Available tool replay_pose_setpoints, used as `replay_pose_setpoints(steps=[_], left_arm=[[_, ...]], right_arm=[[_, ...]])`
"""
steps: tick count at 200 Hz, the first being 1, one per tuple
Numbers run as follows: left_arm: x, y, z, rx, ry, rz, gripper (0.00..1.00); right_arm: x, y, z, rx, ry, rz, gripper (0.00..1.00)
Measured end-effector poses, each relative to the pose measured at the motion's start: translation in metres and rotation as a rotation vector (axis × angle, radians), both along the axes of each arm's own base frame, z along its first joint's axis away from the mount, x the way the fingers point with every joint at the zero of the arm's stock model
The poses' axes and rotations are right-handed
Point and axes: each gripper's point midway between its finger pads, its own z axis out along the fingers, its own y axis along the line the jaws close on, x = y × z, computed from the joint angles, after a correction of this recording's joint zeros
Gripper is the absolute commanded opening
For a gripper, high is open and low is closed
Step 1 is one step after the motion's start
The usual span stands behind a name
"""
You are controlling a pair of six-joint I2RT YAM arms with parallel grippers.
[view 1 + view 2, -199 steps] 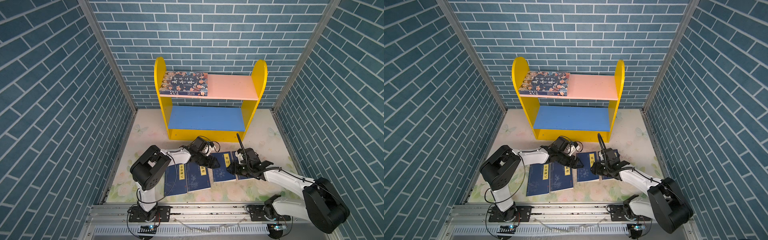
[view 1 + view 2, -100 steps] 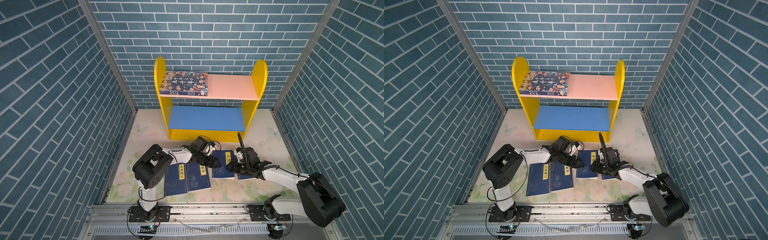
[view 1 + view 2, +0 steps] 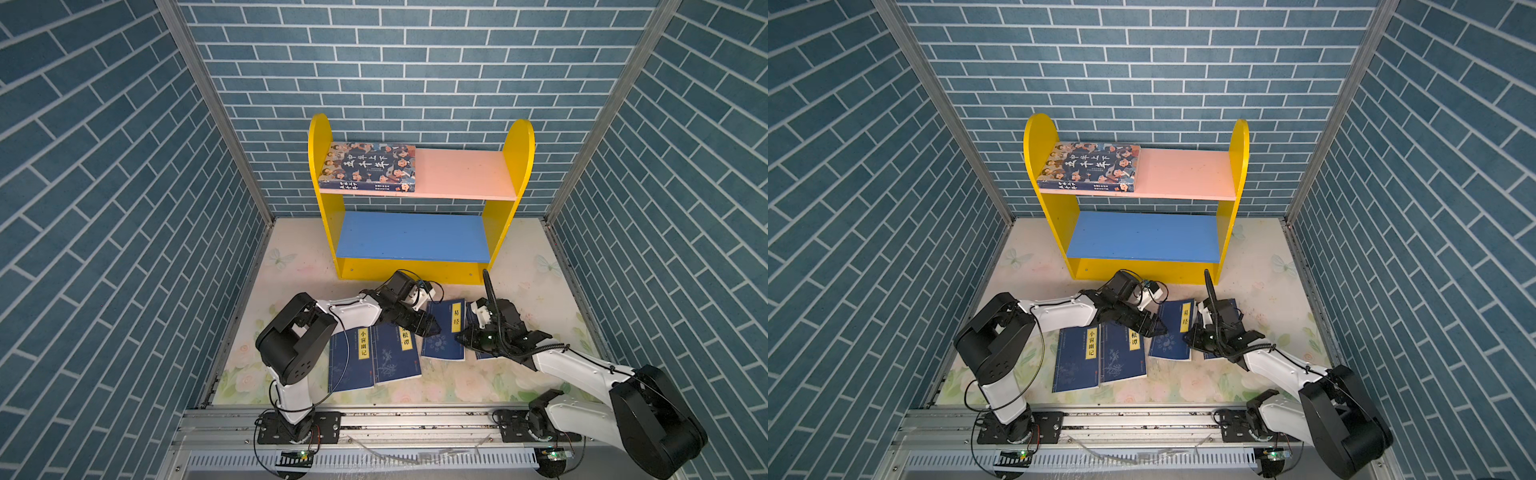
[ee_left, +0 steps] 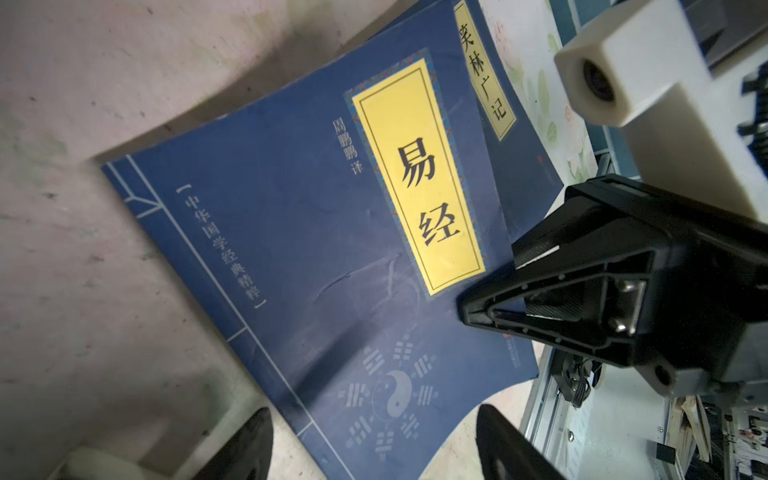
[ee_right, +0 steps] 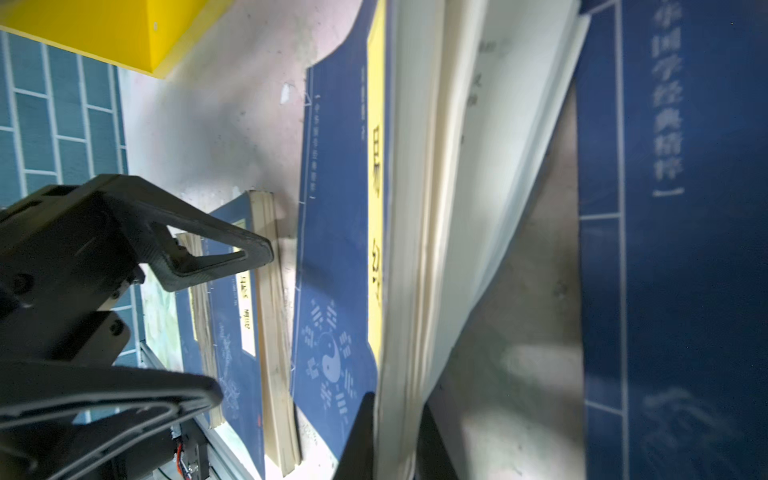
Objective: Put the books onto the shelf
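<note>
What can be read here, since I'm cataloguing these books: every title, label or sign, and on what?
"小窗幽记": yellow label, leftmost navy book.
"根谭": yellow label, second navy book; its first character is hidden.
"易经": yellow label, third navy book.
"周鹏鹏 译": same cover, beside the label.
"中华国学经典精粹": same cover, bracketed column.
"笑林广记": yellow label, fourth navy book.
"中华上下五千年": cover of the large book on the shelf; its small print is too small to read.
</note>
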Motion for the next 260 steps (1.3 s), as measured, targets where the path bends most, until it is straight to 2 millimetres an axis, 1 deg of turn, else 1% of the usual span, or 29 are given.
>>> replay_pose_setpoints(steps=[27, 41, 54, 68, 76, 87, 99, 109, 123, 141, 159, 182, 201, 215, 236, 252, 260], left_arm=[[-0.003, 0.004, -0.001, 0.019, -0.014, -0.02, 0.79], [-0.004, 0.007, 0.003, 0.026, -0.035, -0.032, 0.8], [-0.003, 0.012, 0.015, 0.016, -0.069, -0.039, 0.82], [0.0, 0.019, 0.033, -0.01, -0.106, -0.03, 0.83], [0.005, 0.024, 0.043, -0.03, -0.124, -0.013, 0.83], [0.014, 0.033, 0.051, -0.052, -0.136, 0.016, 0.83], [0.022, 0.043, 0.053, -0.06, -0.141, 0.051, 0.83], [0.027, 0.051, 0.049, -0.054, -0.134, 0.074, 0.84], [0.025, 0.055, 0.042, -0.046, -0.117, 0.084, 0.85], [0.021, 0.055, 0.039, -0.048, -0.098, 0.083, 0.85], [0.021, 0.052, 0.041, -0.066, -0.093, 0.083, 0.85], [0.02, 0.044, 0.046, -0.128, -0.053, 0.085, 0.86], [0.018, 0.035, 0.049, -0.187, 0.004, 0.084, 0.84], [0.017, 0.031, 0.048, -0.213, 0.047, 0.082, 0.8], [0.015, 0.026, 0.047, -0.242, 0.108, 0.083, 0.69], [0.014, 0.022, 0.052, -0.272, 0.131, 0.083, 0.54], [0.015, 0.021, 0.055, -0.285, 0.143, 0.086, 0.45]], right_arm=[[-0.003, -0.003, 0.004, 0.013, -0.011, -0.004, 0.0], [-0.004, -0.004, 0.009, 0.028, -0.021, -0.002, 0.0], [-0.005, -0.003, 0.015, 0.046, -0.032, 0.002, 0.0], [-0.005, -0.002, 0.022, 0.07, -0.047, 0.01, 0.0], [-0.006, 0.0, 0.028, 0.089, -0.056, 0.018, 0.0], [-0.008, 0.002, 0.034, 0.113, -0.066, 0.031, 0.0], [-0.01, 0.004, 0.04, 0.135, -0.072, 0.045, 0.0], [-0.012, 0.006, 0.044, 0.151, -0.074, 0.058, 0.0], [-0.014, 0.009, 0.051, 0.175, -0.079, 0.076, 0.0], [-0.017, 0.013, 0.059, 0.206, -0.08, 0.104, 0.0], [-0.018, 0.017, 0.067, 0.231, -0.087, 0.124, 0.0], [-0.019, 0.02, 0.076, 0.256, -0.096, 0.147, 0.0], [-0.022, 0.023, 0.08, 0.277, -0.095, 0.168, 0.0], [-0.023, 0.025, 0.082, 0.291, -0.094, 0.181, 0.0], [-0.025, 0.028, 0.087, 0.318, -0.097, 0.201, 0.0], [-0.025, 0.031, 0.089, 0.334, -0.094, 0.21, 0.01], [-0.026, 0.032, 0.089, 0.338, -0.089, 0.214, 0.01]])
